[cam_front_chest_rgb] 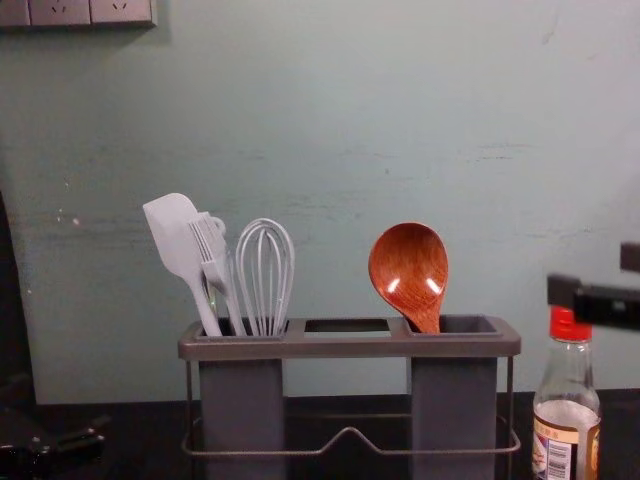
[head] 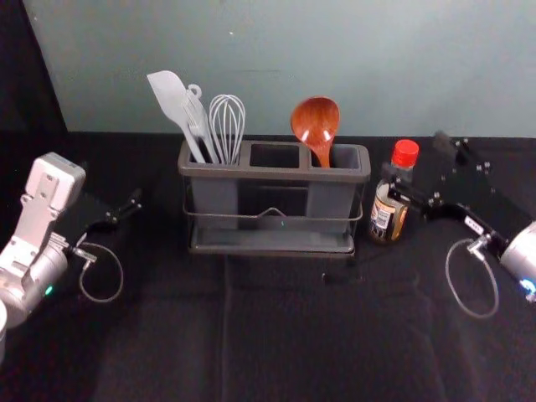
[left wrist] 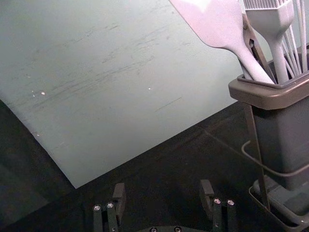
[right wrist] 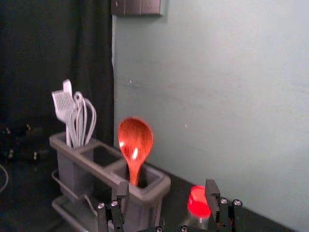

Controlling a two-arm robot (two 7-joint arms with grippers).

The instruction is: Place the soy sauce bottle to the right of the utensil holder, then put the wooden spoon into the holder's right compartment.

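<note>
Nearest the camera in the chest view, at its right edge, the right pincer reaches in by the bottle's red cap, its fingers wide apart; in the right wrist view the cap shows between them, closer to one finger, and whether they touch it I cannot tell. The pale green wall stands behind everything; in front of it spreads the surface, covered in black cloth; on that, in the middle, sits the utensil holder, a dark frame with three compartments in a row and a thin wire rail along its front. The left arm is off to the holder's left, with the left pincer wide too, well apart from the holder. The soy sauce bottle stands upright on the surface, to the right of the holder and near it; the wooden spoon is in the holder's right compartment, bowl up, its handle down inside and leaning a little; the left compartment holds the spatula, the whisk and the small brush, heads up.
</note>
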